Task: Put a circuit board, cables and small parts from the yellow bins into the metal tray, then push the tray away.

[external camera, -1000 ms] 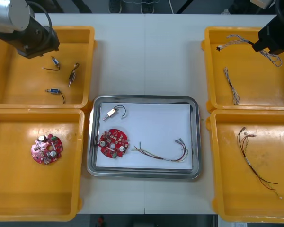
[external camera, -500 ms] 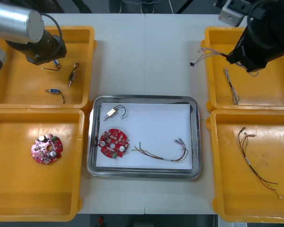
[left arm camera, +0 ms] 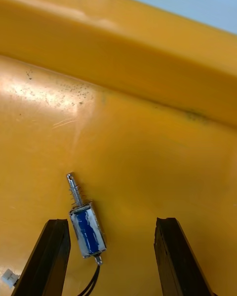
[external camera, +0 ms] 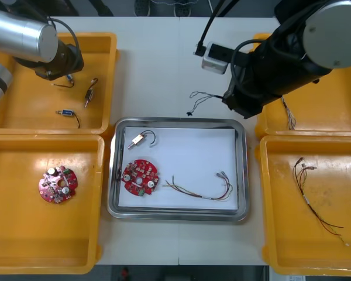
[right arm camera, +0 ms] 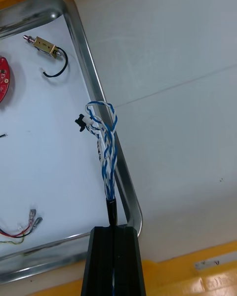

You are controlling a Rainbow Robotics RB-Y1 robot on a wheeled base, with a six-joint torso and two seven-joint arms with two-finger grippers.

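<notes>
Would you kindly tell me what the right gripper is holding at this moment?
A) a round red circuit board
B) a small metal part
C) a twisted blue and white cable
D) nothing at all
C: in the right wrist view, the right gripper is shut on the twisted blue and white cable, which hangs by the metal tray rim.

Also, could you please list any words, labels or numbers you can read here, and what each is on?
Nothing here can be read.
A pale sticker on a yellow bin rim, beside the right gripper: too small to read.
The circuit board in the metal tray: no legible print.
</notes>
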